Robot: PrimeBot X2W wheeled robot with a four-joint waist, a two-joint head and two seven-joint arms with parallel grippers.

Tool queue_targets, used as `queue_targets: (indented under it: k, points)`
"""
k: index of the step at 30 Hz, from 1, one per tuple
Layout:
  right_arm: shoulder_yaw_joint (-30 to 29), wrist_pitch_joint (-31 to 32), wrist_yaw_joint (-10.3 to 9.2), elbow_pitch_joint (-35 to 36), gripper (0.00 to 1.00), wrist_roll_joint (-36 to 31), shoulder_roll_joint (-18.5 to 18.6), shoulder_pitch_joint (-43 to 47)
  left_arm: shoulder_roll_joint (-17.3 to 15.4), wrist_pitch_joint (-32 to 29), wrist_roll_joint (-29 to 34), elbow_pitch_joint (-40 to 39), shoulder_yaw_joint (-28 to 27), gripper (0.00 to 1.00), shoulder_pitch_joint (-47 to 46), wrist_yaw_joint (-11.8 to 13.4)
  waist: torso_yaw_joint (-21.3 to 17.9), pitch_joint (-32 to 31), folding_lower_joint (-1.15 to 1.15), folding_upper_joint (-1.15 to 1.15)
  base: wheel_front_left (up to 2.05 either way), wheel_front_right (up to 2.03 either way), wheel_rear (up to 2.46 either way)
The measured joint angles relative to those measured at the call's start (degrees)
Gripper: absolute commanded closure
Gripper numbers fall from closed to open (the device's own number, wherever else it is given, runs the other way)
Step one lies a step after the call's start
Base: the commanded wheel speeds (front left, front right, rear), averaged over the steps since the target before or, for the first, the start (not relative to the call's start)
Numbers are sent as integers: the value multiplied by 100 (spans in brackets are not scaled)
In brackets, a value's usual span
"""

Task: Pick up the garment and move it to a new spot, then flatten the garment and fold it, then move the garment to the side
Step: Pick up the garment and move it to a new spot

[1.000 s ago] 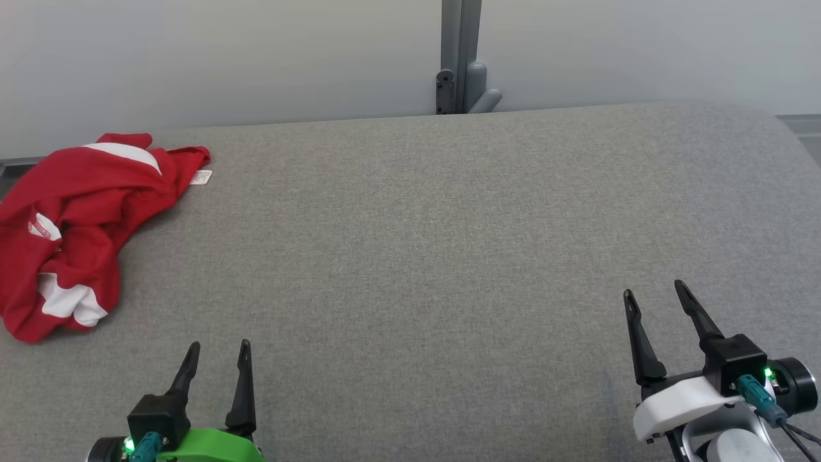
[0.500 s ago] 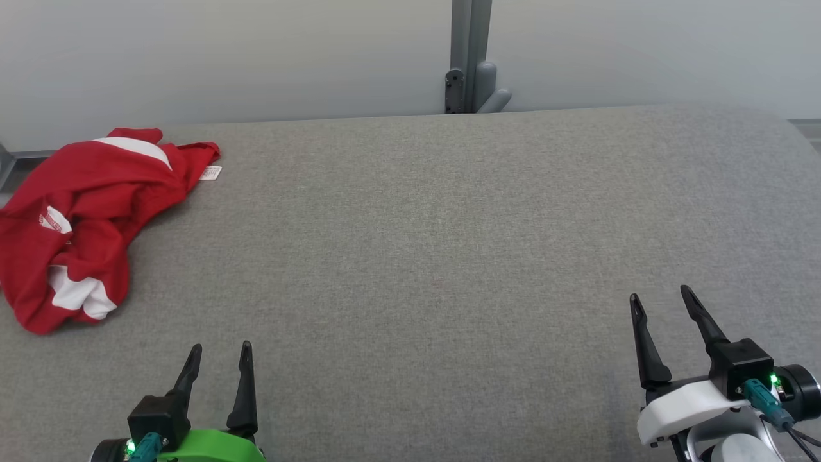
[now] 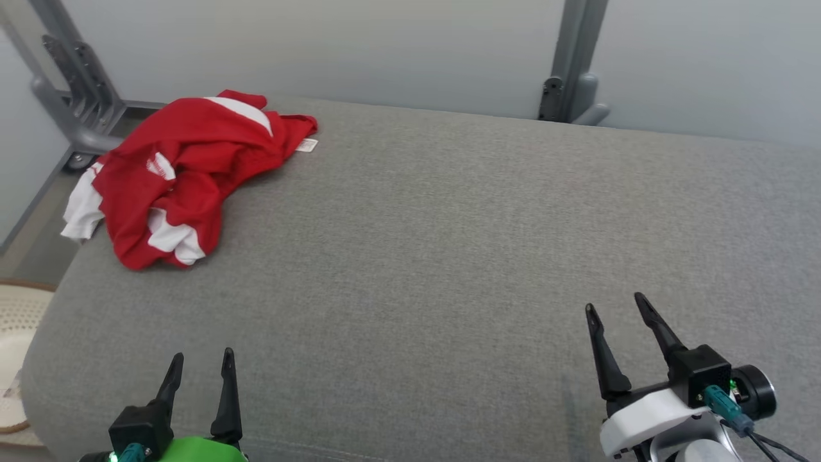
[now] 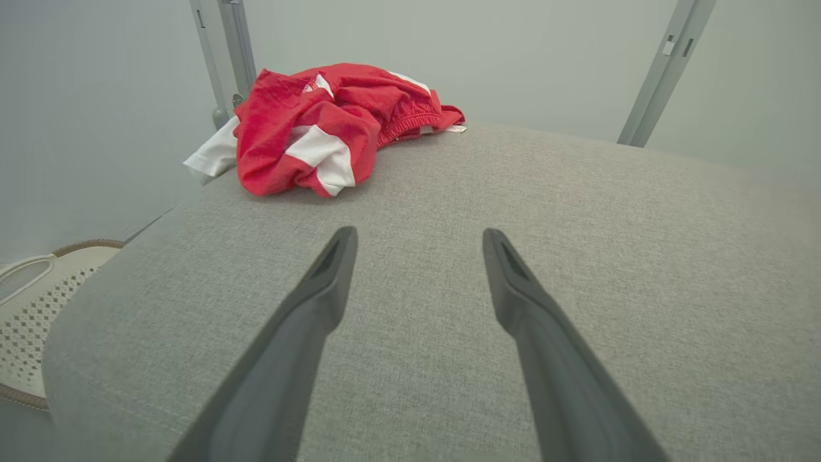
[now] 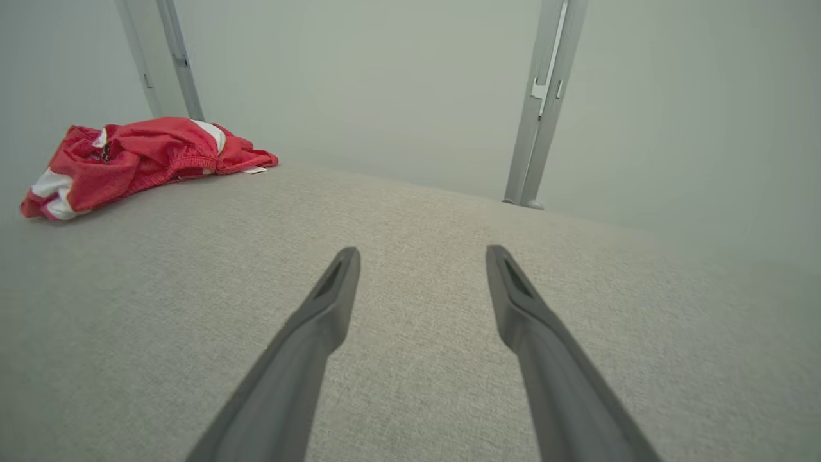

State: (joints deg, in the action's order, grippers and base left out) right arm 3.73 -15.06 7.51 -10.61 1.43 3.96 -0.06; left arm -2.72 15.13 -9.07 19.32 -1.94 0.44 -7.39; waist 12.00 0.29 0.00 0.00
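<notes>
A grey fabric-covered table [image 3: 449, 256] spreads before the robot, its broad middle apparently the room meant for flattening and folding. The red-and-white garment [image 3: 192, 160] lies crumpled at the table's far-left corner. 1 white panel spills over the edge beside the grey metal frame [image 3: 77, 96], and an elastic band suggests sports shorts. The left pincer [image 3: 202, 354] and right pincer [image 3: 614, 302] hover low over the near edge, well apart from the cloth. Each has its 2 dark fingers spread wide and holds nothing, seemingly a ready stance for a 1st pick-up not yet begun. The left pincer sits nearer and looks likelier to reach. A small white label [image 3: 306, 145] pokes from the garment's far side.
</notes>
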Motion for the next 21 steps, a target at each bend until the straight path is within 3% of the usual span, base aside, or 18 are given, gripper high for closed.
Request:
queue_targets:
  k: [10, 14, 21]
  points:
    - [298, 0, 1, 159, 0, 94, -4, -214, -3, 1, -229, -398, -127, 0, -354, 42, 478, 263, 0, 0, 0, 0, 0]
    - [400, 0, 0, 327, 0, 122, 183, -487, -9, -77, -349, 10, 15, 0, -1024, 57, 495, 535, 0, 0, 0, 0, 0]
    - [671, 0, 1, 526, 0, 229, 445, -977, -327, -1103, -631, 883, 78, 0, -2925, 33, 361, 1237, 0, 0, 0, 0, 0]
